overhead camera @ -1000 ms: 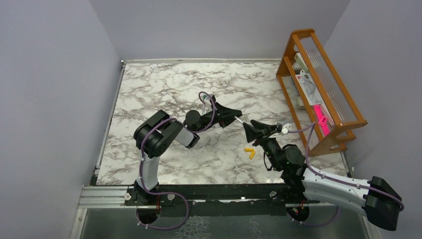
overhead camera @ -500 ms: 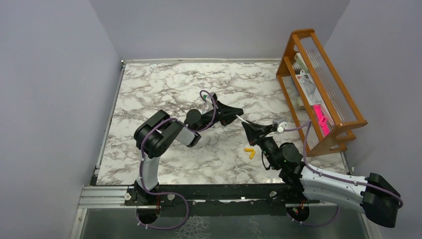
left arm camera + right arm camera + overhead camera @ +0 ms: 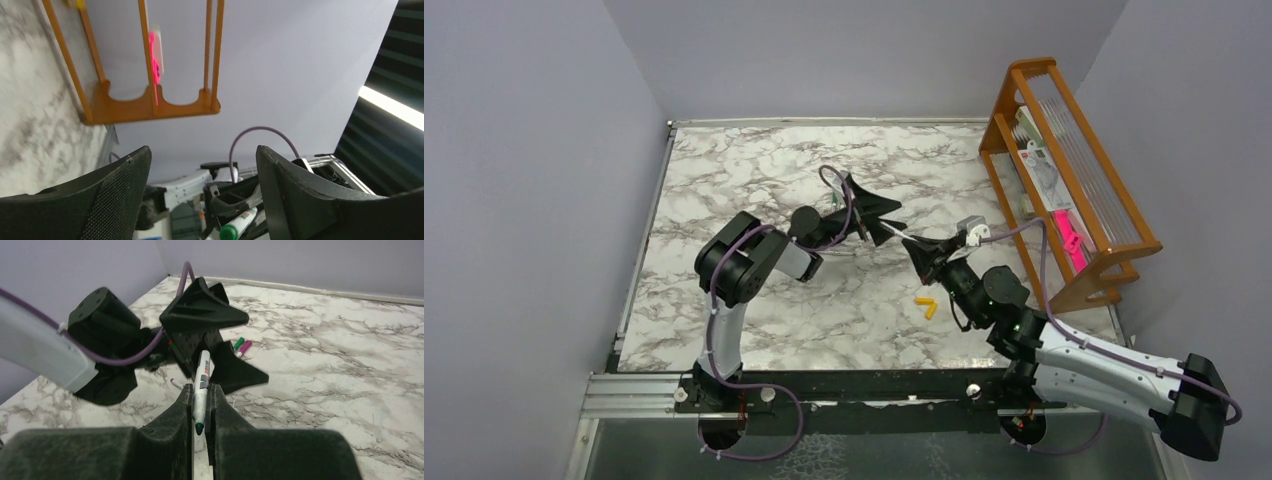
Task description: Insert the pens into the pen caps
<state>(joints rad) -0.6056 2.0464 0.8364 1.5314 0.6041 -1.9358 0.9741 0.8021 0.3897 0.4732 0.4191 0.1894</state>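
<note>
Pen over table centre, edges far

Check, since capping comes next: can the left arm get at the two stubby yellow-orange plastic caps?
Probably, by a detour: the left tool is open, but the right tool, shut on a white pen, hangs between it and the caps.

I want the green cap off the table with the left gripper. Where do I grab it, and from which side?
From straight above: the green cap lies flat on the marble table, so no side approach gets under it. The magenta cap lies close alongside, leaving little room for a finger between them, so probably pinch it end to end, fingers in line with its length.
</note>
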